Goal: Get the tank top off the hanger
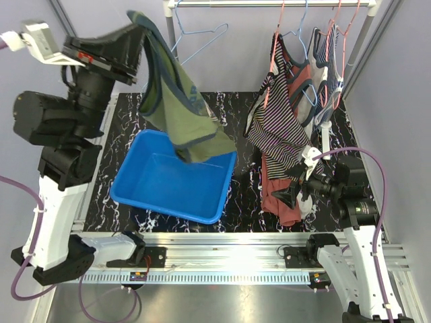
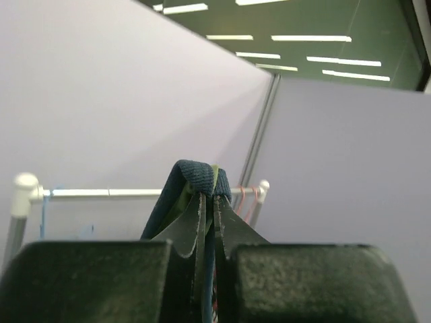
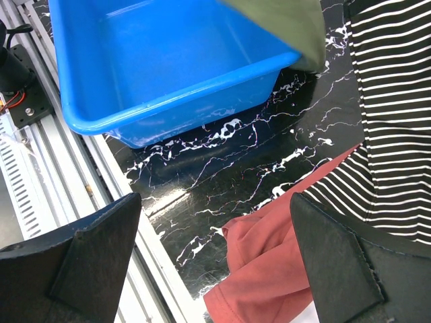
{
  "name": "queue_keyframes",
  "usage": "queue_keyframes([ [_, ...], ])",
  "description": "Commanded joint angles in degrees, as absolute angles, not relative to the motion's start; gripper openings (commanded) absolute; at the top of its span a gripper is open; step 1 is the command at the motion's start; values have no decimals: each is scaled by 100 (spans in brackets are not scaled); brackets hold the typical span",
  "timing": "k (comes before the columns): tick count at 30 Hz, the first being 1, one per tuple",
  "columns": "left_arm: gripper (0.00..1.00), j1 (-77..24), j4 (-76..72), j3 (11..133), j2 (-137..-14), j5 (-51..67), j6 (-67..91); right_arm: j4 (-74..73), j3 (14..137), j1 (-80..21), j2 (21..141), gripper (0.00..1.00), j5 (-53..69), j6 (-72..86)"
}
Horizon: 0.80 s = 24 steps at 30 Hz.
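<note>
The green tank top [image 1: 182, 108] with navy trim hangs from my left gripper [image 1: 138, 20], which is raised high at the back left and shut on its strap. In the left wrist view the navy strap [image 2: 195, 171] is pinched between the closed fingers of the left gripper [image 2: 209, 198]. The top's hem dangles over the blue bin [image 1: 168, 208]. A pale blue wire hanger [image 1: 202, 37] hangs bare on the rail just right of the top. My right gripper [image 1: 291, 185] is open and empty, low at the right; the right wrist view shows the right gripper [image 3: 214, 202] above the tabletop.
The white rail [image 1: 269, 3] carries a striped top [image 1: 276, 114], a red garment [image 1: 279, 192] and more tops on hangers at the back right. In the right wrist view the red garment [image 3: 283, 262], the striped top [image 3: 397, 134], the bin [image 3: 168, 101] and the green hem [image 3: 283, 20] show.
</note>
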<state>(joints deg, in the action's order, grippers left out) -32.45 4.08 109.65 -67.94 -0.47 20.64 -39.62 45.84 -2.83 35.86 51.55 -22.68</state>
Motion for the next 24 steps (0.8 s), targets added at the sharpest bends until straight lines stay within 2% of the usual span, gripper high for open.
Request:
queue_keyframes([
  [1, 0, -3173, 149, 11759, -7119, -447, 1591, -3726, 4658, -272, 3516, 100, 5124, -2162],
  [8, 0, -3103, 123, 12392, -7242, -720, 1328, -3630, 4544, -264, 3507, 100, 5124, -2110],
  [14, 0, -3103, -113, 13394, -7348, -1195, 862, -3516, 4412, -264, 3498, 100, 5133, -2065],
  [19, 0, -3094, -404, 13509, -7295, -1634, 598, -3507, 4359, -264, 3463, 100, 5098, -2074],
  [24, 0, -3103, -448, 13491, -7233, -1556, 790, -3542, 4324, -264, 3437, 100, 5089, -2127],
])
